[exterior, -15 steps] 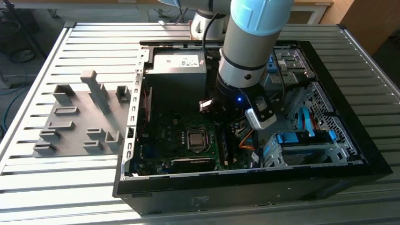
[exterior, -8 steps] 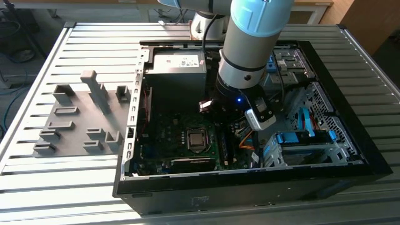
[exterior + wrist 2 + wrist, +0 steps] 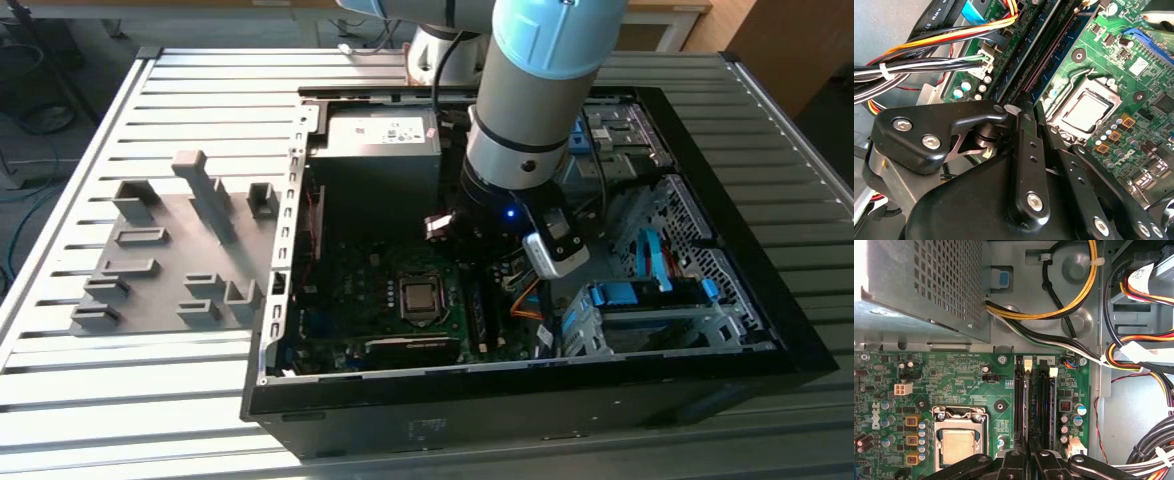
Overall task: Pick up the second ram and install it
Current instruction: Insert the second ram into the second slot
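The end effector sits low inside the computer case, beside the processor socket, its fingers pressed together over the memory slots.

A grey slotted tray is lying on the ribbed table, well apart from the hand and outside the open computer case. Inside, the processor socket is sitting just beside the hand, the power supply farther off, and bundled cables are running near it.
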`<action>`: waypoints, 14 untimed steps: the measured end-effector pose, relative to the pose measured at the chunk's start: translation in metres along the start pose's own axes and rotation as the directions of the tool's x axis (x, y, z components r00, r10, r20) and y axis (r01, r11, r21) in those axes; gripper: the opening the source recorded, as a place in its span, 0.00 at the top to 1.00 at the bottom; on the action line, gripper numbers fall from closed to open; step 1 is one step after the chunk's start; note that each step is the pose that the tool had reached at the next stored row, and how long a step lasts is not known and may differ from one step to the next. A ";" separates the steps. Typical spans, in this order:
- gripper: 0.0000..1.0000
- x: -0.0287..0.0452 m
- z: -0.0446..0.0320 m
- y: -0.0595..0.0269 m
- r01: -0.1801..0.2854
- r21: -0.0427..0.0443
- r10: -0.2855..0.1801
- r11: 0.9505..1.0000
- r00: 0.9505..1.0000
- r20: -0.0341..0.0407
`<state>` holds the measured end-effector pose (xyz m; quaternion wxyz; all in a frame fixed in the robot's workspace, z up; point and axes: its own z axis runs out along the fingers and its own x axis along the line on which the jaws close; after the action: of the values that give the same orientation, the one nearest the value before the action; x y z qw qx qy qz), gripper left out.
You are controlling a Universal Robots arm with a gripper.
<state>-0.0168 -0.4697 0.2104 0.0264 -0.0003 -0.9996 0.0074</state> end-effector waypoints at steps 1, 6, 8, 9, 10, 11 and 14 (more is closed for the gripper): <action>0.86 0.0000 0.0000 0.0000 0.000 0.000 0.000 1.000 1.000 0.000; 0.86 0.0000 0.0001 0.0000 0.000 0.000 0.000 1.000 1.000 0.000; 0.86 0.0000 0.0003 0.0000 0.000 0.000 0.000 1.000 1.000 0.000; 0.86 0.0000 0.0004 0.0000 0.000 0.000 0.000 1.000 1.000 0.000; 0.86 0.0000 0.0004 0.0000 0.000 0.000 0.000 1.000 1.000 0.000; 0.86 0.0000 0.0003 0.0000 0.000 0.000 0.000 1.000 1.000 0.000; 0.86 0.0000 -0.0011 0.0001 0.000 -0.001 0.000 1.000 1.000 0.000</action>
<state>-0.0168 -0.4696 0.2115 0.0263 -0.0003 -0.9996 0.0069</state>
